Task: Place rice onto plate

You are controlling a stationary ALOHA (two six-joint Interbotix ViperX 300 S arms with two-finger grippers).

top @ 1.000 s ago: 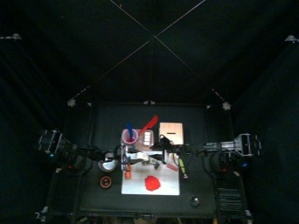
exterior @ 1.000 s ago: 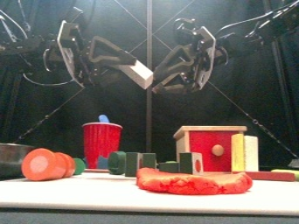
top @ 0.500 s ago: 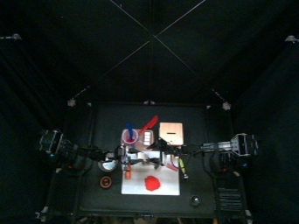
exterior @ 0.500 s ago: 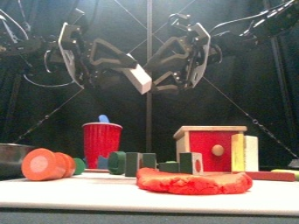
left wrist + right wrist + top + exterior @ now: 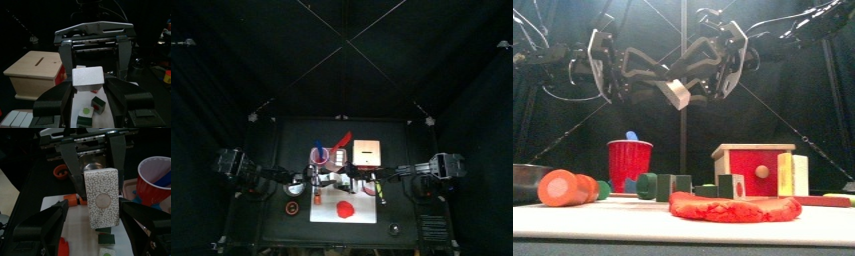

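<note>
1. Two grippers meet high over the table. The left gripper (image 5: pixel 89 86) pinches the white rice block (image 5: pixel 88 78) across its width. The right gripper (image 5: pixel 100 204) stands wide, its jaws flanking the block without touching it.
2. Seen from the front, the rice block (image 5: pixel 676 92) hangs tilted in mid-air. The red dough (image 5: pixel 734 207) sits on the table at about 5 o'clock from it, well below.
3. Risk, as I judge it: if the handover happens this high, a release before the right jaws have closed would drop the block. It could bounce off the red dough or land among the green blocks (image 5: pixel 671 184) behind it.
4. A second risk is that a grip on a tilted block may twist it. It could then be set down on edge and topple off the plate.
5. Only the right wrist view shows the block's speckled face (image 5: pixel 101 198) and the clear gap on its left side.
6. Only the left wrist view shows the block seated between that arm's own jaws.
7. Only the top view gives the layout. The red dough lies at 6 o'clock from the grippers, the red cup (image 5: pixel 338 155) at 11 o'clock from it and the wooden box (image 5: pixel 372 150) at 1 o'clock.
</note>
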